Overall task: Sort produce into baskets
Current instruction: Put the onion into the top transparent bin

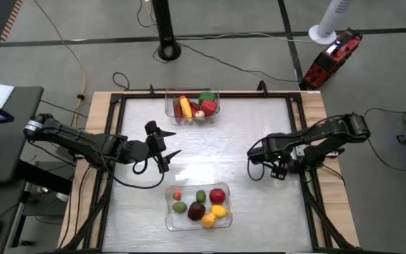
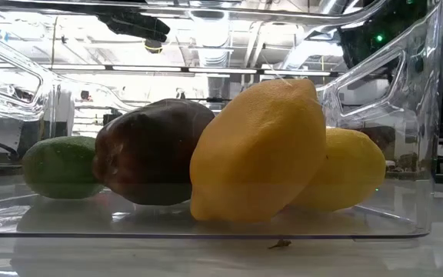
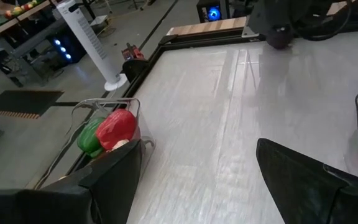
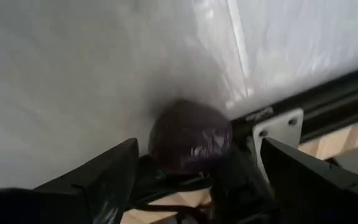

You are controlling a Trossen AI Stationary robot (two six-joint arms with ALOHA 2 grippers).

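- The high view looks straight down on the whole table [image 1: 210, 162] and both arms.
- The low view sits at table height, very near the front bin [image 2: 406, 92], and looks through it.
- The left wrist view faces across the table toward the far bin [image 3: 104, 112]; the high view shows this bin too.
- The right wrist view looks closely down at the table edge.

Yellow lemon [image 2: 258, 150], dark purple fruit [image 2: 151, 150], green lime [image 2: 58, 166].

Grey floor [image 1: 62, 28], white tower fan [image 1: 328, 21], red toolbox [image 1: 332, 58].
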